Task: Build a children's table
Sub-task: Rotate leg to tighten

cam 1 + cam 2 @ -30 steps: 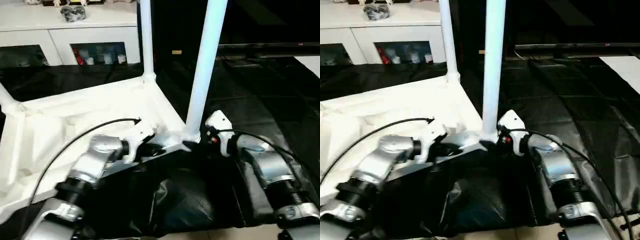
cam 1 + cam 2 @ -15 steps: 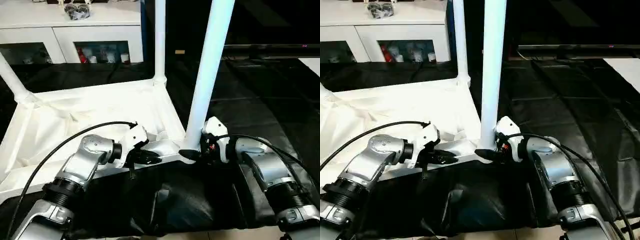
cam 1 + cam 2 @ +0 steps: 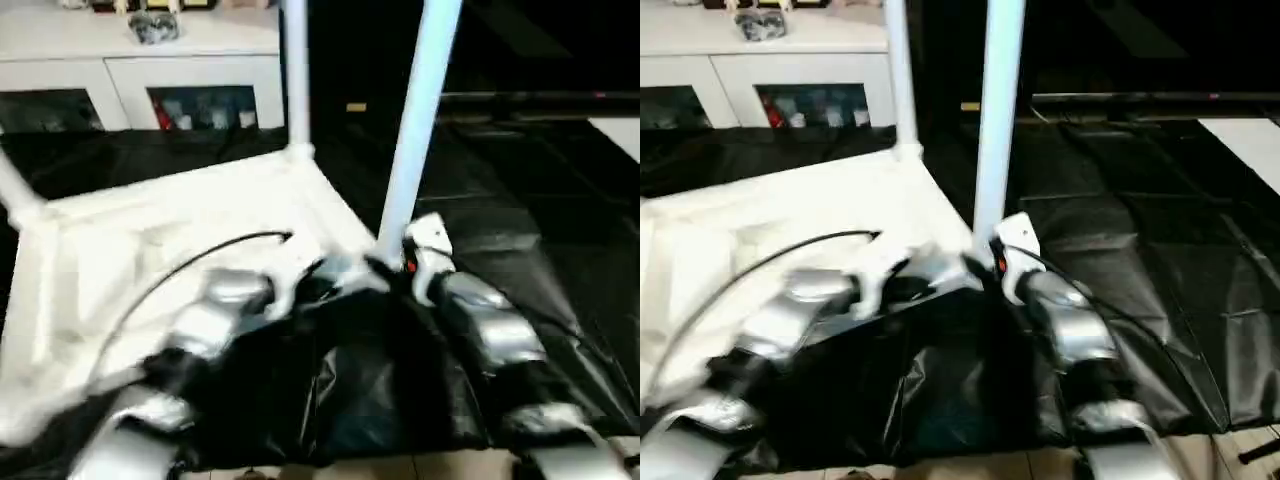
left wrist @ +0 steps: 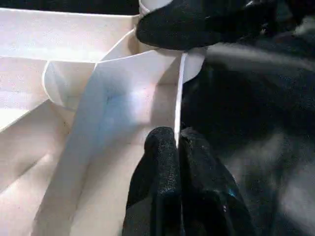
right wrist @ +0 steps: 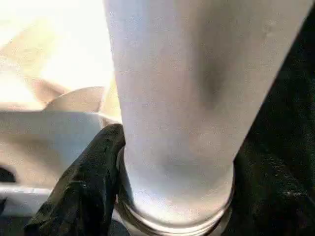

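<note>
Both arms have swung inward: your left claw (image 4: pixel 176 147) pinches the tabletop (image 3: pixel 180 230) rim, the right claw (image 5: pixel 172 162) grasps the near leg (image 3: pixel 415 130). Seat it fully next.

this is looking like a lab or demo room: black sheeting (image 3: pixel 1120 270) is draping the work surface, and a white cabinet (image 3: pixel 140 70) with glass doors is standing behind, showing small colourful items inside.
</note>
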